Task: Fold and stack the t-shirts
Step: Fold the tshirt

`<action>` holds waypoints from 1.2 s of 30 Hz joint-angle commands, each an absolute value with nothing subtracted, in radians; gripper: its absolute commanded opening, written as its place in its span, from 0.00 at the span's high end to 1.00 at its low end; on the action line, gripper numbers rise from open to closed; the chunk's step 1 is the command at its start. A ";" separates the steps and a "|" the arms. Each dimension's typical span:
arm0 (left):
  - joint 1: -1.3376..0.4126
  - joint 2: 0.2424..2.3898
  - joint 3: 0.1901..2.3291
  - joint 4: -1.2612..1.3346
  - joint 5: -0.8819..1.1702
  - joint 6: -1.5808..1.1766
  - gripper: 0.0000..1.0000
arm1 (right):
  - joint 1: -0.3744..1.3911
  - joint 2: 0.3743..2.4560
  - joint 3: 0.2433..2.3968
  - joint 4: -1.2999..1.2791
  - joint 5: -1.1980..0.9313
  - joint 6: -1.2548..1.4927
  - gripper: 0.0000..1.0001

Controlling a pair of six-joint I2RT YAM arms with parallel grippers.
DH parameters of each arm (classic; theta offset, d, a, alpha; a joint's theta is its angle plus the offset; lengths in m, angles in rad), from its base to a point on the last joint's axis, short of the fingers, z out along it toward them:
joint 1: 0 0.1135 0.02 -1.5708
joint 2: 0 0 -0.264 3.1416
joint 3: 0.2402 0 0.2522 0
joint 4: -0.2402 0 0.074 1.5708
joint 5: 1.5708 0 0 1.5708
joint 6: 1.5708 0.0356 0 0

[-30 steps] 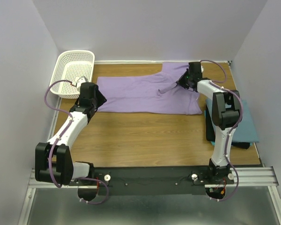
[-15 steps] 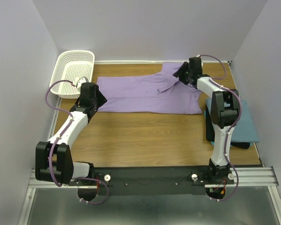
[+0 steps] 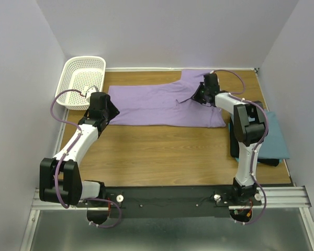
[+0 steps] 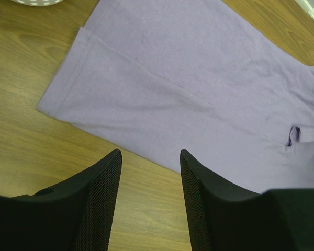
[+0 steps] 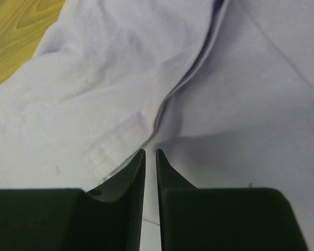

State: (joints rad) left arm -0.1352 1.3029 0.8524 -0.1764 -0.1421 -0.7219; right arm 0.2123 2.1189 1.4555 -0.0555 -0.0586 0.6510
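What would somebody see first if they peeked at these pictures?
The big lavender t-shirt spread flat across the far half of the wooden table catches the eye first. Next comes the right gripper, pinched on a raised crease near the sleeve, while the left gripper hangs open by the shirt's other end. A white basket sits in the far left corner.

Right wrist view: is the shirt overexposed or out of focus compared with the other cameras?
Right wrist: the lavender shirt is washed out almost white, weave soft. Left wrist: true lavender, seams clear, even light. Top external: sharp, evenly lit, soft shadows only.
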 commanded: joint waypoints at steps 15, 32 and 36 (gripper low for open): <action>-0.138 1.312 0.868 -0.207 -0.153 -0.710 0.44 | 0.238 2.284 1.656 -0.058 -0.117 0.595 0.72; -0.137 1.347 0.874 -0.198 -0.141 -0.712 0.44 | 0.236 2.359 1.819 -0.043 -0.230 0.545 0.62; -0.129 1.354 0.862 -0.192 -0.127 -0.724 0.44 | 0.233 2.257 1.743 -0.046 -0.122 0.538 0.60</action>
State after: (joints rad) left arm -0.1349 1.3460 0.8528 -0.1909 -0.1417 -0.7227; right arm 0.2356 2.3486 1.7954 -0.0486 -0.1970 0.5667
